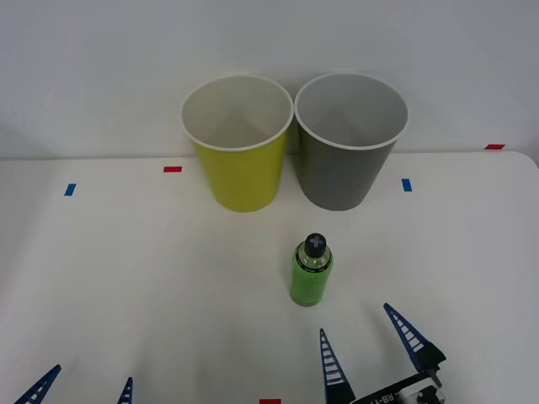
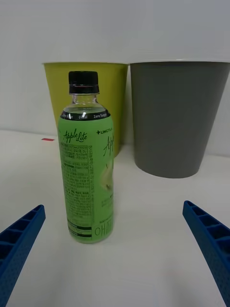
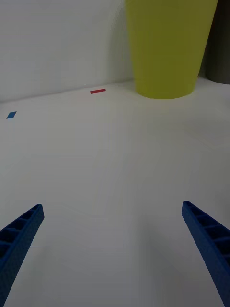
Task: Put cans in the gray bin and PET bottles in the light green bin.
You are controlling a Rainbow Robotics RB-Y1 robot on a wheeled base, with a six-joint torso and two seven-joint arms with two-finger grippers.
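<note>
Bottle position: the PET bottle [image 1: 311, 271] stands upright on the white table [image 1: 126, 269], near the robot's side, well apart from both bins and roughly in line with the gap between them. The light green bin [image 1: 238, 143] stands to the left and the gray bin [image 1: 350, 141] to the right; their rims are touching or nearly so. Both bins are upright with open mouths.

Right gripper [image 1: 367, 341]: positioned just beside the bottle on the robot's side, fingers spread wide, holding nothing. In the right wrist view the bottle [image 2: 87, 158] stands between the two blue fingers [image 2: 19, 235], offset toward one of them.

Left gripper [image 1: 82, 386]: low at the near left of the table, fingers wide apart, empty, well apart from the bottle.

Handling judgement: the bottle appears full of green liquid, so expect moderate weight for its size and a firm, only slightly yielding wall. The label wrap is smooth and probably somewhat slippery. The bottle is narrow and tall, so a nudge from one finger could tip it. Recommended hold: across the labelled body at about mid-height, below the shoulder, with the fingers centred on either side before closing. Avoid the black cap [image 2: 83, 81] and neck, where the grip area is small.
</note>
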